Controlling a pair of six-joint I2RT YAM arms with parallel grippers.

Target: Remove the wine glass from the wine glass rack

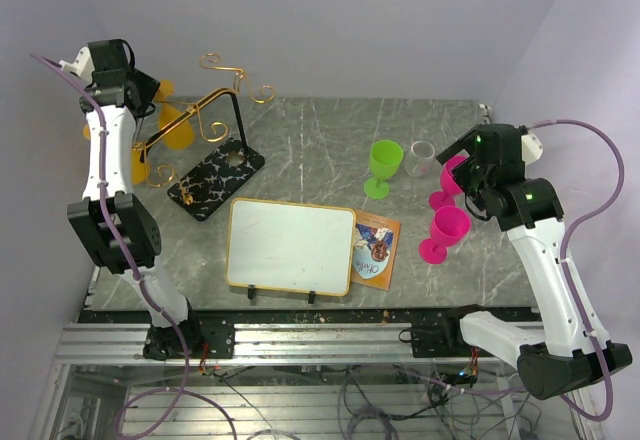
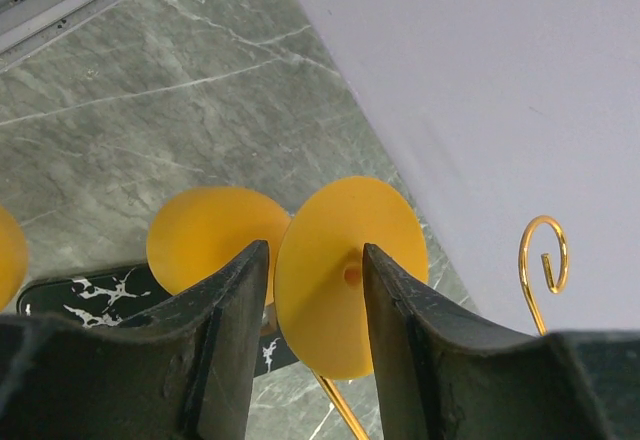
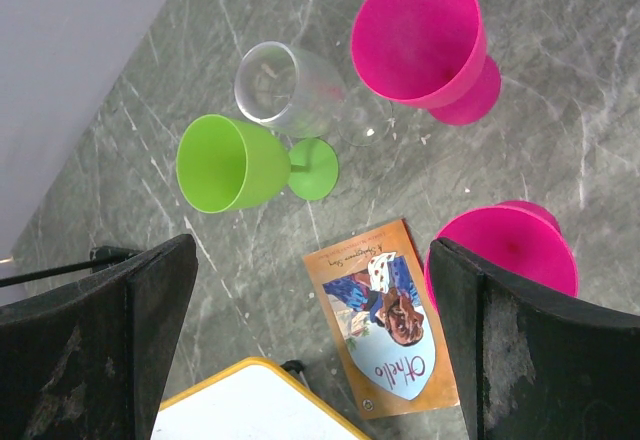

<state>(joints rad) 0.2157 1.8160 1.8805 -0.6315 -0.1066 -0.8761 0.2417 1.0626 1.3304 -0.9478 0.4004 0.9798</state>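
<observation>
- Where the left arm reaches to the far left corner, the left gripper point(image 2: 315, 260) is partly spread, with a gap between its two black fingers.
- Right in that gap sits the round yellow foot of the wine glass point(image 2: 345, 275). I cannot tell if the fingers touch it yet.
- The flat foot faces the gripper, but I think the stem runs away from it at a slant to the line of the fingers.
- The glass looks like smooth, bright plastic, and it hangs on the wine glass rack point(image 1: 215, 178).
- The rack has a black base with white veins, a black loop and thin gold wires that end in a gold curl point(image 2: 545, 250).
- The glass's own yellow bowl point(image 2: 205, 235) hangs just beside the foot, so it could get bumped.
- The left arm is much nearer to the rack. The right arm is well apart from it, on the other side of the bench point(image 1: 310, 150), which is grey with pale lines like stone.
- The right gripper point(image 3: 312, 250) is spread wide and holds nothing.
- It hangs over a green cup point(image 3: 225, 165), a clear cup point(image 3: 280, 85) and two pink cups point(image 3: 425, 35).
</observation>
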